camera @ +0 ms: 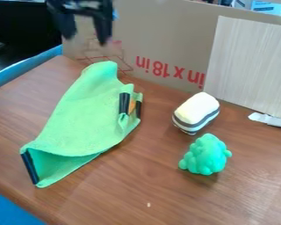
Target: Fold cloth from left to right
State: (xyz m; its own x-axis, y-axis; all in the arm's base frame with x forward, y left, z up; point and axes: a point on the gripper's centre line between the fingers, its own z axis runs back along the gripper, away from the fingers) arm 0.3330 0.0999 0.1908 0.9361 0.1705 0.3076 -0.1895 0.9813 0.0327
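The black gripper (86, 37) hangs at the upper left, above the back edge of the table and clear of the cloth. Its two fingers stand apart with nothing between them. A green cloth (84, 118) lies on the left half of the table, running from a raised, bunched peak at the back to a corner near the front left. Black strips mark its front left edge and its right side. The front left part is doubled in a loose fold, and the right side is crumpled.
A white and grey striped block (196, 113) and a green lumpy toy (206, 154) sit right of the cloth on the wooden table (137, 193). Behind stand a cardboard wall (166, 39) and a pale board (248, 66), with a white scrap (269, 120) at its foot.
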